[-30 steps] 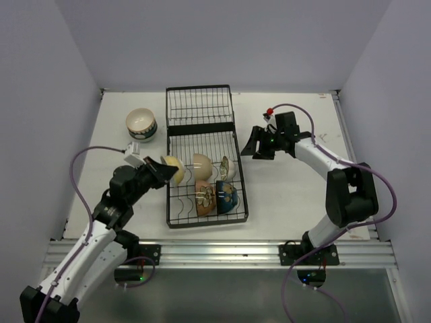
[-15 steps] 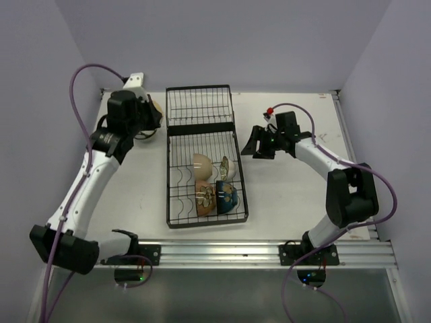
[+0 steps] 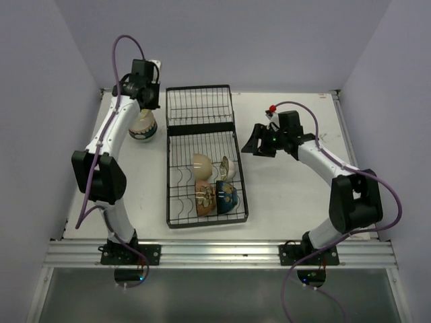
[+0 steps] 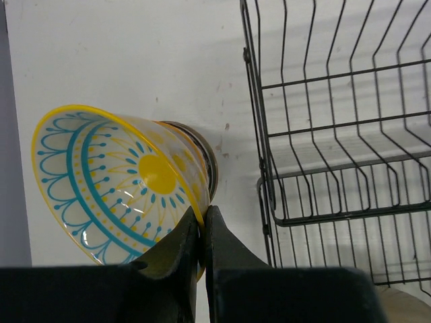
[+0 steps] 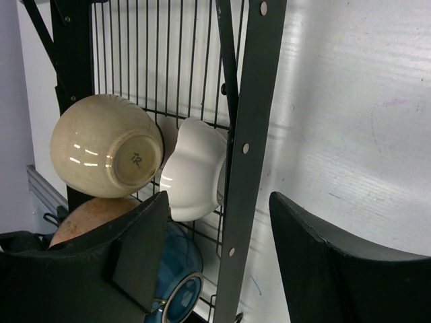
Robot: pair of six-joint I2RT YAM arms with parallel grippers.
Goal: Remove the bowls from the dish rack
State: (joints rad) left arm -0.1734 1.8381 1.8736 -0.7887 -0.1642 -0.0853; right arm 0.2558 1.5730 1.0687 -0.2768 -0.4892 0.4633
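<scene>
From above, the black two-section wire dish rack (image 3: 200, 111) lies mid-tabletop (image 3: 289, 195). Its near section holds a beige bowl (image 3: 201, 163), white bowl (image 3: 227, 167), pink bowl (image 3: 205, 197) and blue bowl (image 3: 227, 196).

Left wrist: my left gripper (image 4: 202, 219) pinches the rim of a yellow-and-teal bowl (image 4: 114, 185) beside the rack.

Right wrist: my right gripper (image 5: 217, 202) gapes, holding nothing, at the rack's right rail.

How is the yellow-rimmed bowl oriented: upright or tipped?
Tipped: the yellow-rimmed bowl shows its inside sideways, rim pinched by the left gripper.
</scene>
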